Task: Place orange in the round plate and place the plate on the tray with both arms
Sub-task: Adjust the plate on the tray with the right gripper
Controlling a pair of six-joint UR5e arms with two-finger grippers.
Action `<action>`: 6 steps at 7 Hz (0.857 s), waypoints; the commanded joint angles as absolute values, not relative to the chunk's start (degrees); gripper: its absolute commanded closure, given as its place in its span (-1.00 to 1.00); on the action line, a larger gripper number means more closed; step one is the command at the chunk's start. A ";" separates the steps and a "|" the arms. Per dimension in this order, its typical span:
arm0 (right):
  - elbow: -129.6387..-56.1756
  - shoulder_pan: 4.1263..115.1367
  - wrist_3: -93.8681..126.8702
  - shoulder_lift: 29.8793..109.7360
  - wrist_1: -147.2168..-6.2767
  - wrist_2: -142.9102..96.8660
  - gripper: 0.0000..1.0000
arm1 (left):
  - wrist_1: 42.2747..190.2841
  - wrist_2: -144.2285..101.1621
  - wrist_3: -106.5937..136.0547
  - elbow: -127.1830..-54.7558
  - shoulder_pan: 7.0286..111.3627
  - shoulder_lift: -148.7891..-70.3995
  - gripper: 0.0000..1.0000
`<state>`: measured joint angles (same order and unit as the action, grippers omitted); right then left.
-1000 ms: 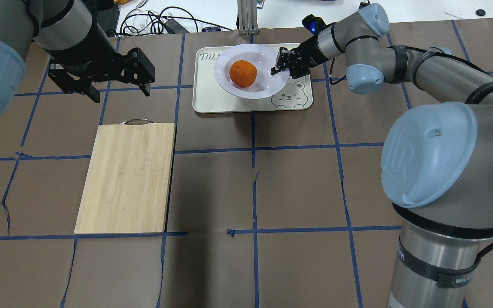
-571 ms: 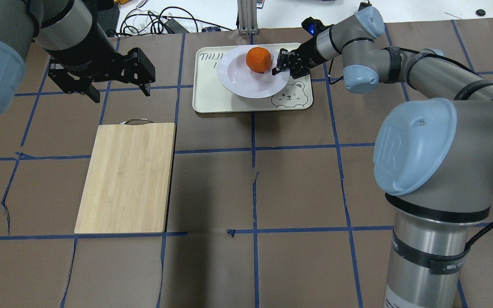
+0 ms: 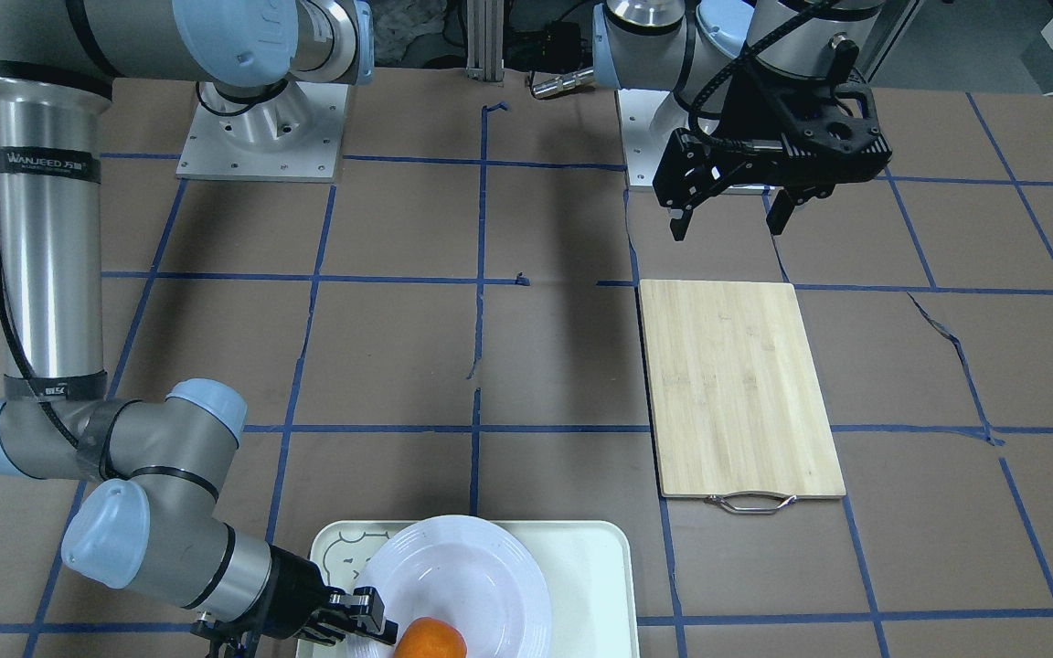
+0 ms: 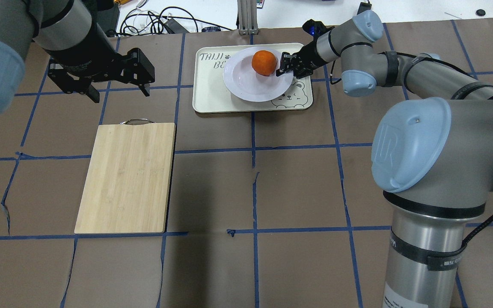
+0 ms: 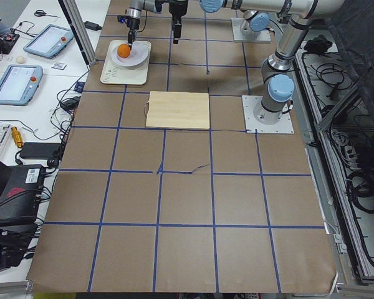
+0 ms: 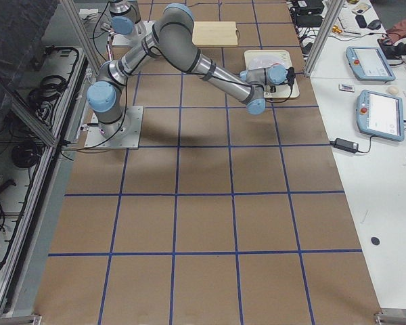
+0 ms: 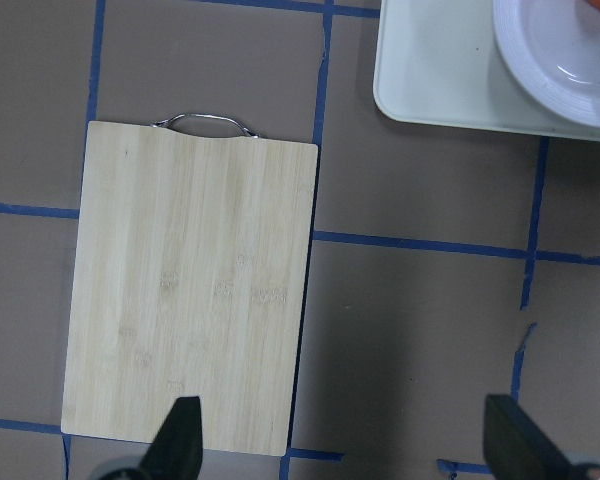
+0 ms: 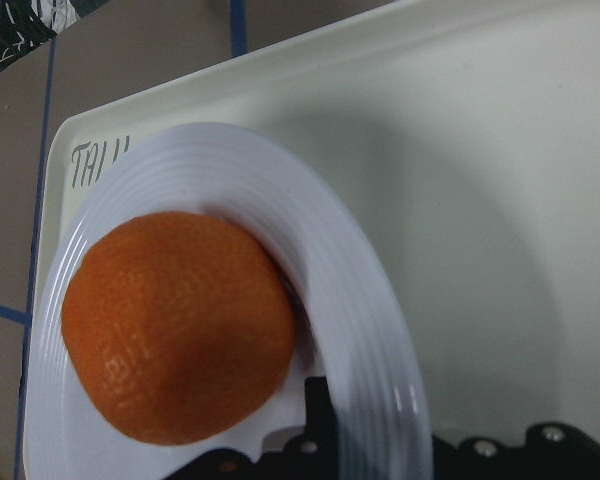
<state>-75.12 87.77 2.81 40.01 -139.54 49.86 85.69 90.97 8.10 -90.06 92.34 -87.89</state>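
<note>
The right pincer [image 4: 287,65] clamps the round plate [image 4: 246,83] by its rim.
The plate lies over the tray [image 4: 212,100], with the orange [image 4: 264,62] in it beside that pincer; the left pincer [image 4: 120,95] hangs wide open, empty.

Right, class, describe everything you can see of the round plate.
The round plate is glossy white, seemingly ceramic, with a wide ridged rim and shallow centre. It sits on or just above the tray, overlapping its bear drawing. The right end effector pinches its rim, and the orange rests inside near that edge.
</note>
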 commanded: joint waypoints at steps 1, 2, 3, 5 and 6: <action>-75.32 88.07 2.72 40.34 -140.10 50.71 1.00 | 85.69 90.97 8.09 -90.09 92.37 -87.89 -1.00; -76.11 88.07 2.72 40.43 -140.10 50.71 1.00 | 85.69 90.97 8.09 -90.09 92.37 -87.89 -1.00; -76.46 88.07 2.72 40.43 -140.10 50.54 1.00 | 85.69 90.97 8.09 -90.09 92.37 -87.89 -1.00; -76.55 87.98 3.51 41.13 -140.01 51.06 -0.88 | 85.69 90.97 8.09 -90.09 92.37 -87.89 -1.00; -76.55 87.98 3.52 43.22 -139.66 51.24 -1.00 | 85.69 90.97 8.09 -90.09 92.37 -87.89 -1.00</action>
<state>-76.50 88.02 3.25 41.38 -139.96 50.96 85.69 90.97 8.09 -90.09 92.37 -87.89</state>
